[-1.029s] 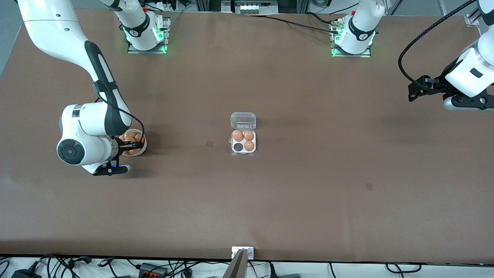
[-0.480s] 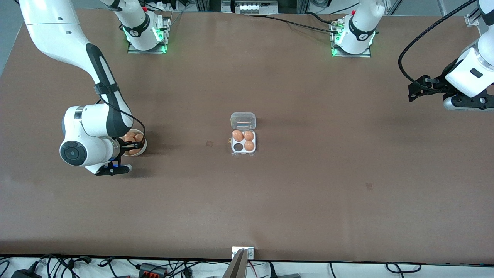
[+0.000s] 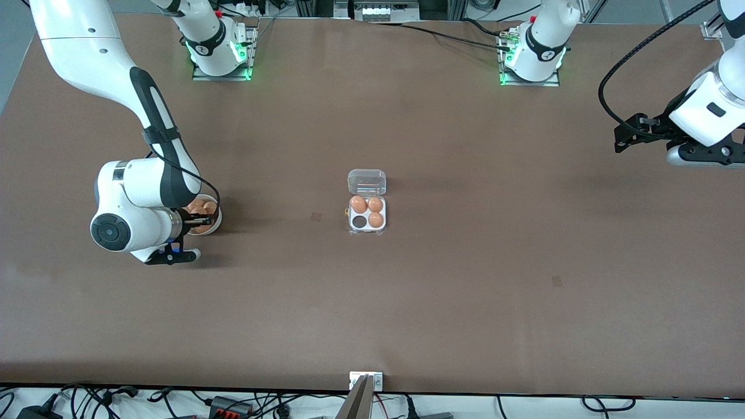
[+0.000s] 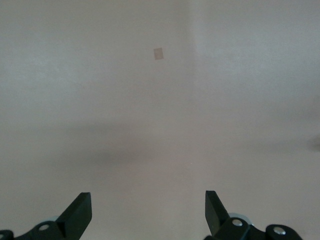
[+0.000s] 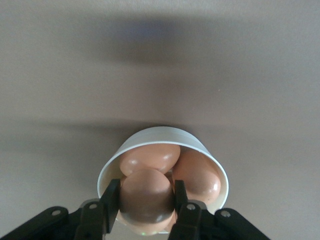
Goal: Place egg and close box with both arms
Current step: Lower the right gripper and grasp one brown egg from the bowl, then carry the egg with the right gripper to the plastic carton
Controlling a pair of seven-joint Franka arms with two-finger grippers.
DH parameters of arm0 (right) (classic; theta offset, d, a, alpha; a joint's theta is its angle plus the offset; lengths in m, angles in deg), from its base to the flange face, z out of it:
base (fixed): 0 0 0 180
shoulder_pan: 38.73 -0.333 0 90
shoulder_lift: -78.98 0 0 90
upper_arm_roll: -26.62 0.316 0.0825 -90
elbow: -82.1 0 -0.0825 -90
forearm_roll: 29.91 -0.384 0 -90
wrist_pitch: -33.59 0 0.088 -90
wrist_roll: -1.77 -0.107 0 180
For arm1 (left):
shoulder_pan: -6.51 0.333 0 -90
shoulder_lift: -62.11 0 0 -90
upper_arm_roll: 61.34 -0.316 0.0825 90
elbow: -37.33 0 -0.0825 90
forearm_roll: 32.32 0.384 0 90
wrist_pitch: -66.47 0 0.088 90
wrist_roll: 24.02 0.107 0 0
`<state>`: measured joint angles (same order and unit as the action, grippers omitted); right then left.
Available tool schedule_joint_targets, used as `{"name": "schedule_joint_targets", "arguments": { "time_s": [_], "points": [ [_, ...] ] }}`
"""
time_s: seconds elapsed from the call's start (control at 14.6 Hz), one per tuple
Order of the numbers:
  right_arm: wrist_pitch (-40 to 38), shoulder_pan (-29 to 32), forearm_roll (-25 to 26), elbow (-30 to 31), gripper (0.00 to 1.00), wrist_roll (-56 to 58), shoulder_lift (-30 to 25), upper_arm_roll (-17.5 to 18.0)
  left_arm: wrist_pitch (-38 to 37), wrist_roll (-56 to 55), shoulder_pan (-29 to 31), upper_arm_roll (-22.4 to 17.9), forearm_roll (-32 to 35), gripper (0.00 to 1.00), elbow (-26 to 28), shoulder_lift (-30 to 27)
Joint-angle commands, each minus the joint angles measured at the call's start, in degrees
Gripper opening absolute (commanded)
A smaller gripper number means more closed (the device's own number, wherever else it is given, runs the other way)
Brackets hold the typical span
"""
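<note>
The right gripper [image 3: 201, 220] is down inside a round white bowl [image 3: 217, 219] toward the right arm's end of the table. In the right wrist view its two black fingers [image 5: 111, 200] are pinched on the sides of the egg [image 5: 146, 195], the topmost one of the orange-brown pile; two more eggs [image 5: 150, 157] lie in the bowl just under and beside it, touching it. The bowl's rim [image 5: 160, 133] curves around the fingertips, and bare brown table [image 3: 407, 291] spreads out past it.

Well away from that gripper, toward the middle of the table, sits the box [image 3: 367, 216], a small square white tray with rounded corners. Its clear plastic lid [image 3: 366, 181] is swung open and lies flat on the table, joined to the tray's edge that is farther from the front camera. Three of the four cells hold orange-brown eggs [image 3: 359, 204]; the fourth cell [image 3: 359, 222], nearest the front camera and on the right arm's side, shows dark and has no egg in it.

The left gripper [image 4: 148, 212] waits high over the left arm's end of the table, well apart from the box. In the left wrist view its fingers [image 4: 80, 212] are spread wide with nothing between them, only plain table surface below, marked by one small pale square patch [image 4: 158, 53].
</note>
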<state>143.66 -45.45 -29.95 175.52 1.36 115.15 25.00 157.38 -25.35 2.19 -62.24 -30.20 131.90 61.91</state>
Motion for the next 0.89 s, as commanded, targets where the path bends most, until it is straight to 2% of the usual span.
{"name": "schedule_joint_targets", "arguments": {
  "time_s": [0.0,0.21,0.48,0.55,0.82],
  "points": [
    [-1.9,-0.5,-1.0,-2.4,0.07,0.7,-2.0,-0.1,-0.9,0.7,0.3,0.5,-0.8,1.0,-0.3,-0.4],
    [-1.6,-0.7,-1.0,-5.2,0.07,3.5,-3.7,3.2,-0.9,0.7,0.3,0.5,-0.8,1.0,-0.3,-0.4],
    [11.4,-0.6,-1.9,-6.2,0.05,5.9,-2.9,12.1,-0.9,0.8,0.5,0.5,-0.8,1.0,-0.3,-0.4],
    [14.4,-0.6,-2.2,-6.3,0.01,7.9,-2.5,14.7,-0.9,0.8,0.6,0.5,-0.8,1.0,-0.3,-0.4],
    [28.4,-1.4,-2.7,-6.1,0.0,9.0,-0.8,22.3,-0.9,0.8,0.6,0.5,-0.8,1.0,-0.3,-0.4]
  ]
}}
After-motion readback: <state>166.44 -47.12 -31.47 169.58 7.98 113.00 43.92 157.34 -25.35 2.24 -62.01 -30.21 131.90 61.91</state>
